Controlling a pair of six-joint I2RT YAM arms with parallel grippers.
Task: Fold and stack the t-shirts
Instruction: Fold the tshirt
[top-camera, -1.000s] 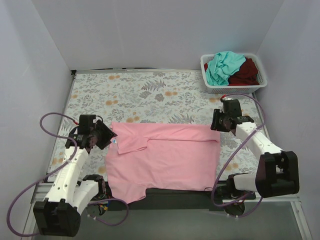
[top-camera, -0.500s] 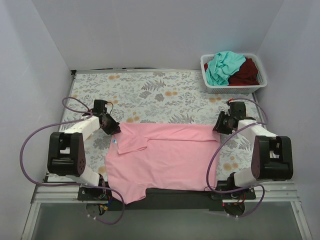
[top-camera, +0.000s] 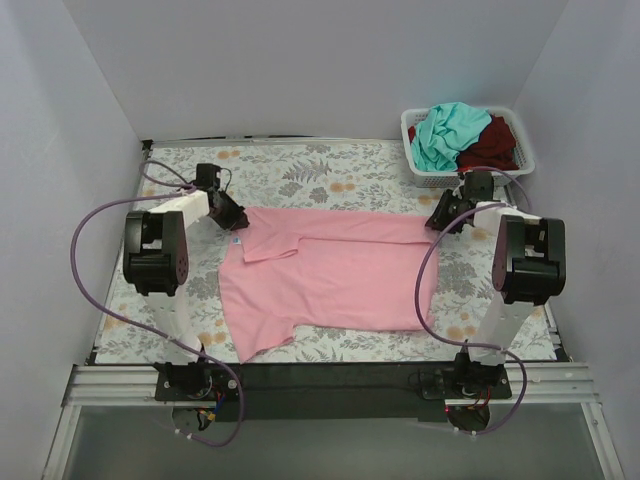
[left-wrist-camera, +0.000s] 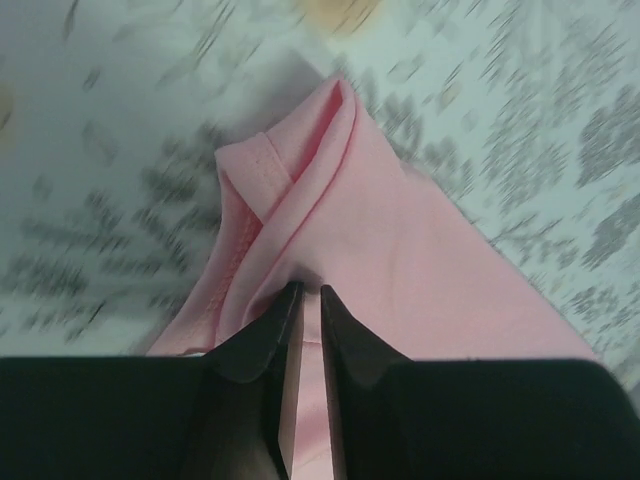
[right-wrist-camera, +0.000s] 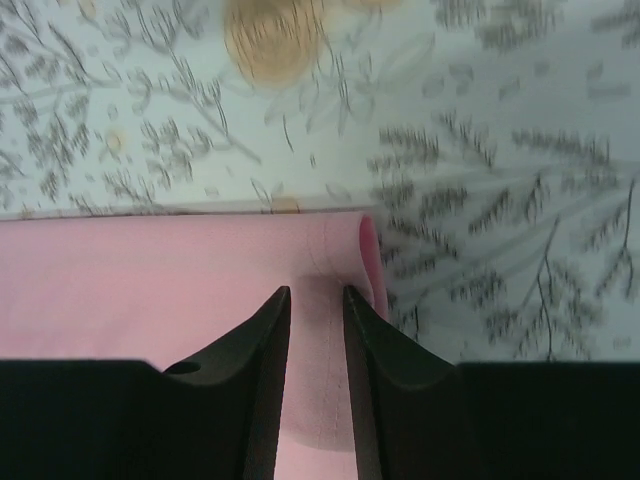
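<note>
— Pincers, both of them: what state?
— The left pincer (top-camera: 232, 215) is clenched on the pink t-shirt (top-camera: 330, 275) at its far left corner, by the neck. In the wrist view its fingers (left-wrist-camera: 255, 335) are nipped almost together, with a bunched fold of pink cloth caught between them. The right pincer (top-camera: 440, 222) is grasping the same shirt at the far right corner. Cloth runs up between its fingers (right-wrist-camera: 262, 340), and a small upturned lip of fabric sits just beside the right one.
— And where is the shirt?
— It lies spread across the middle of the floral bench (top-camera: 330, 180), its far edge stretched between the two arms. A flap is folded over near the left end, and the near left part trails toward the front edge.
— And the others?
— The teal t-shirt (top-camera: 445, 135) and the dark red t-shirt (top-camera: 495, 142) are heaped in the white basket (top-camera: 435, 178) at the far right corner. Teal is on the left and red on the right, both apart from the pink one
</note>
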